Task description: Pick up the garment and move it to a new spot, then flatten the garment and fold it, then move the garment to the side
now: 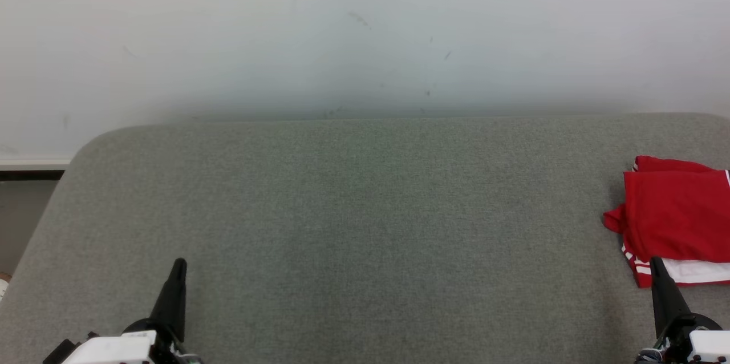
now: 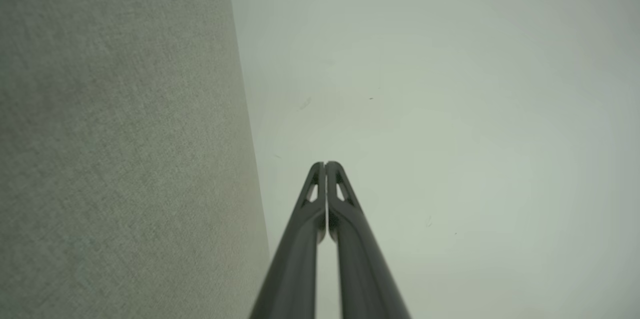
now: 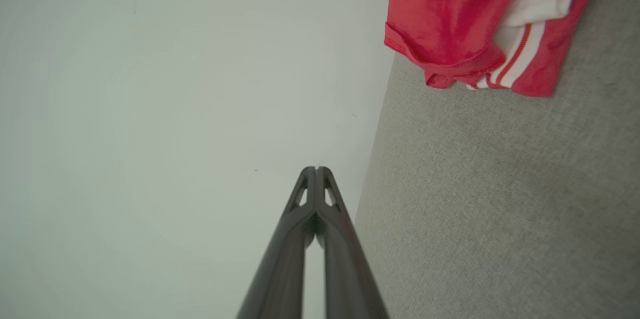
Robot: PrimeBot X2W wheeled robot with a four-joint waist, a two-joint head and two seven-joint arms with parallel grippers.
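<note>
A red garment [image 1: 676, 213] with white stripes lies folded at the far right of the grey padded table [image 1: 353, 221], cut off by the picture's edge. The right wrist view has the garment [image 3: 450, 14] at the top right, lying wholly on the table. My right gripper [image 1: 657, 262] is shut at the lower right, its tip just in front of the garment's white-striped corner, with nothing between the fingers [image 3: 317, 171]. Far across the table, at the lower left, my left gripper [image 1: 179, 264] is shut and holds nothing [image 2: 325, 165].
A pale wall [image 1: 365, 33] rises behind the table's far edge. The table's rounded left corner [image 1: 85, 147] drops off to a floor strip. Bare grey fabric spans the middle between my two grippers.
</note>
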